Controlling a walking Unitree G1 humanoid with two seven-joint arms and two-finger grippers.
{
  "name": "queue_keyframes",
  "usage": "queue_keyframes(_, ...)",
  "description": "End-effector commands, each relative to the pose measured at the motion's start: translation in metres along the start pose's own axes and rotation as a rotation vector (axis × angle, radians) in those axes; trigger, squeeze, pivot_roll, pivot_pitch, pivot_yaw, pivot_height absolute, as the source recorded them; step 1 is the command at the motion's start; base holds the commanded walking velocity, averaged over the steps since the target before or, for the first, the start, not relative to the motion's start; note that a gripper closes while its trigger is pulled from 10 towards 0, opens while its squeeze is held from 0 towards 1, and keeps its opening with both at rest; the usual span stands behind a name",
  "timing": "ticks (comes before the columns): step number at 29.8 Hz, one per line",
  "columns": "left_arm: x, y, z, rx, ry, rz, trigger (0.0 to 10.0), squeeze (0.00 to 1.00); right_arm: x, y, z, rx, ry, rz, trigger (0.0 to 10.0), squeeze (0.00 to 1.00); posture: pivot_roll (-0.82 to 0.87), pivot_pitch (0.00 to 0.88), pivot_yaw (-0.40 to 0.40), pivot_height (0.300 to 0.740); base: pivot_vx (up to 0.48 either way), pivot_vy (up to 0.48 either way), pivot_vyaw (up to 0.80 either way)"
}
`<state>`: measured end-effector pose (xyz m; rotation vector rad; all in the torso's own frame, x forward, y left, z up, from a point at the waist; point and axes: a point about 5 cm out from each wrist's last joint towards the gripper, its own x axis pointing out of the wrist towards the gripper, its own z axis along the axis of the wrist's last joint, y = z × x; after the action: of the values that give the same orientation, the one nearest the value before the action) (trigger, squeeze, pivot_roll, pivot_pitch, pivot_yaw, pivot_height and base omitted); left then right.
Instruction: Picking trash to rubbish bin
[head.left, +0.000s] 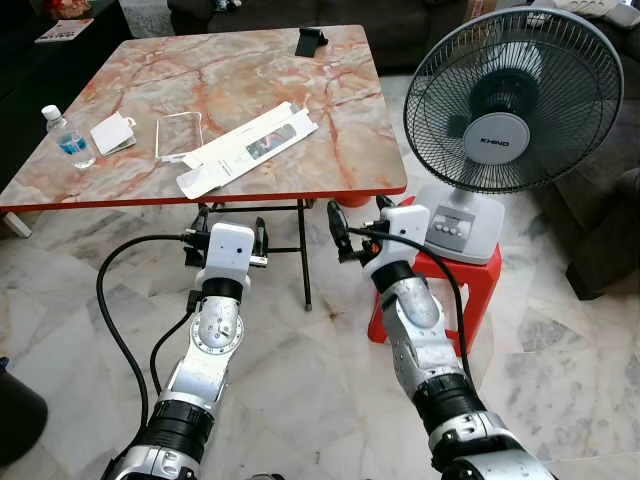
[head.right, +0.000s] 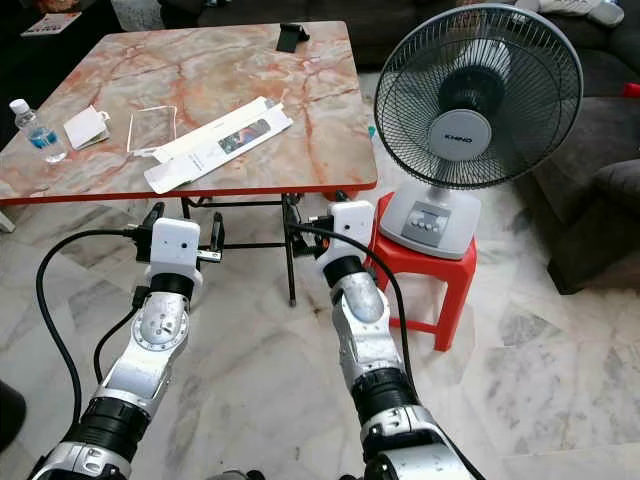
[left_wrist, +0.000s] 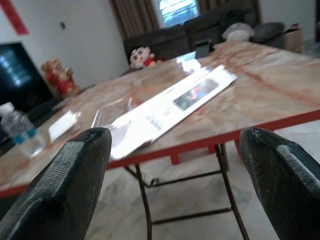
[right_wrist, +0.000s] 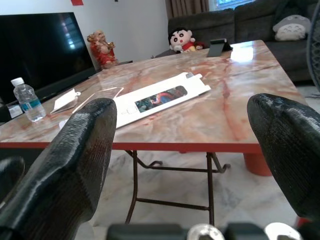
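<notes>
trash: long flat white cardboard package with a printed picture window (head.left: 250, 148), lying aslant on the table near its front edge; one end reaches almost to that edge. print on it too small to read.
table: square folding table with a glossy pink-and-orange marbled top (head.left: 330, 110), thin red rim, dark metal legs crossing underneath.
other items on top: clear flat plastic tray (head.left: 179, 134) just beside the package, touching or apart cannot tell; small white folded card (head.left: 112, 134); clear plastic water bottle with white cap and blue label (head.left: 68, 138) near the left edge; small black stand-like object (head.left: 311, 42) at the far edge.
fan: grey desk fan with round wire grille (head.left: 513, 95), hub reads "khind", button panel on its base; stands on a red plastic stool (head.left: 478, 290) just right of the table corner.
floor: polished white-grey marble tiles (head.left: 300, 380), open in front of the table; narrow gap between table leg and stool.
left gripper (head.left: 228, 226): in front of the front edge of the table, higher than its top, fingers spread wide, nothing between them; rough black pads (left_wrist: 70, 185) frame the package in the left wrist view.
right gripper (head.left: 358, 225): in front of the table's front right corner, higher than its top, close to the stool, fingers released and wide, empty.
background: dark sofa, black tv screen (right_wrist: 40, 50), two small figurines (right_wrist: 182, 37) behind the table.
</notes>
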<state>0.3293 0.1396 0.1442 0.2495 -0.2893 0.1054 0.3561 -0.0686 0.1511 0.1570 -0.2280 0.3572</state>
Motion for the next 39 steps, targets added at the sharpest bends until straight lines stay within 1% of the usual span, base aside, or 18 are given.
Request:
queue_keyframes(1,-0.005,0.011,-0.007,-0.018,0.035,0.047,10.0,0.0,0.001,0.007,-0.007,0.006,0.044,0.018,10.0,0.0,0.13,0.12,0.025,0.728,0.0,0.0,0.0)
queue_keyframes(4,-0.006,0.015,-0.009,-0.016,0.042,0.061,10.0,0.0,0.0,0.01,-0.008,0.014,0.049,0.028,10.0,0.0,0.14,0.123,0.017,0.728,0.0,0.0,0.0)
queue_keyframes(5,-0.005,0.02,-0.01,-0.013,0.051,0.084,10.0,0.0,0.001,0.012,-0.008,-0.001,0.05,0.044,10.0,0.0,0.14,0.12,0.01,0.728,0.0,0.0,0.0)
queue_keyframes(6,-0.005,0.02,-0.01,-0.013,0.051,0.084,10.0,0.0,0.001,0.012,-0.008,-0.001,0.05,0.044,10.0,0.0,0.14,0.12,0.01,0.728,0.0,0.0,0.0)
queue_keyframes(7,-0.003,0.024,-0.012,-0.02,0.062,0.11,10.0,0.0,0.002,0.015,-0.007,-0.025,0.05,0.058,10.0,0.0,0.14,0.123,0.006,0.728,0.0,0.0,0.0)
queue_keyframes(9,-0.002,0.028,-0.012,-0.019,0.069,0.124,10.0,0.0,0.002,0.016,-0.009,-0.059,0.065,0.066,10.0,0.0,0.15,0.12,0.006,0.728,0.0,0.0,0.73)
queue_keyframes(13,-0.001,0.034,-0.012,-0.013,0.071,0.147,10.0,0.0,0.001,0.013,-0.01,-0.026,0.061,0.047,10.0,0.0,0.15,0.118,0.011,0.728,0.0,0.0,0.74)
queue_keyframes(15,0.0,0.035,-0.012,-0.011,0.073,0.147,10.0,0.0,0.002,0.013,-0.01,-0.024,0.063,0.046,10.0,0.0,0.14,0.116,0.019,0.728,0.274,0.0,0.0)
queue_keyframes(18,0.002,0.034,-0.012,-0.008,0.075,0.144,10.0,0.0,0.002,0.013,-0.01,-0.024,0.065,0.047,10.0,0.0,0.14,0.117,0.025,0.728,0.286,0.0,0.0)
queue_keyframes(19,0.004,0.032,-0.011,-0.008,0.075,0.133,10.0,0.0,0.001,0.012,-0.01,-0.045,0.061,0.046,10.0,0.0,0.13,0.119,0.032,0.728,0.285,0.0,0.0)
queue_keyframes(21,0.006,0.031,-0.01,-0.008,0.073,0.124,10.0,0.0,0.0,0.012,-0.009,-0.056,0.055,0.044,10.0,0.0,0.13,0.116,0.038,0.728,0.287,0.0,0.27)
queue_keyframes(24,0.01,0.028,-0.007,-0.013,0.064,0.11,10.0,0.0,-0.002,0.01,-0.011,-0.038,0.049,0.027,10.0,0.0,0.12,0.109,0.049,0.728,0.289,0.0,0.46)
queue_keyframes(28,0.013,0.025,-0.004,-0.015,0.056,0.091,10.0,0.0,-0.003,0.01,-0.012,-0.029,0.054,0.024,10.0,0.0,0.11,0.103,0.054,0.728,0.286,0.0,0.0)
queue_keyframes(31,0.014,0.024,-0.004,-0.017,0.056,0.089,10.0,0.0,-0.003,0.01,-0.011,-0.048,0.049,0.026,10.0,0.0,0.11,0.101,0.055,0.728,0.299,0.0,0.0)
queue_keyframes(34,0.014,0.022,-0.003,-0.019,0.052,0.081,10.0,0.0,-0.002,0.01,-0.011,-0.077,0.055,0.029,10.0,0.0,0.12,0.098,0.055,0.728,0.315,0.0,0.66)
queue_keyframes(39,0.014,0.022,-0.003,-0.018,0.051,0.076,10.0,0.0,-0.001,0.01,-0.011,-0.036,0.05,0.019,10.0,0.0,0.12,0.092,0.055,0.728,0.318,0.0,0.31)
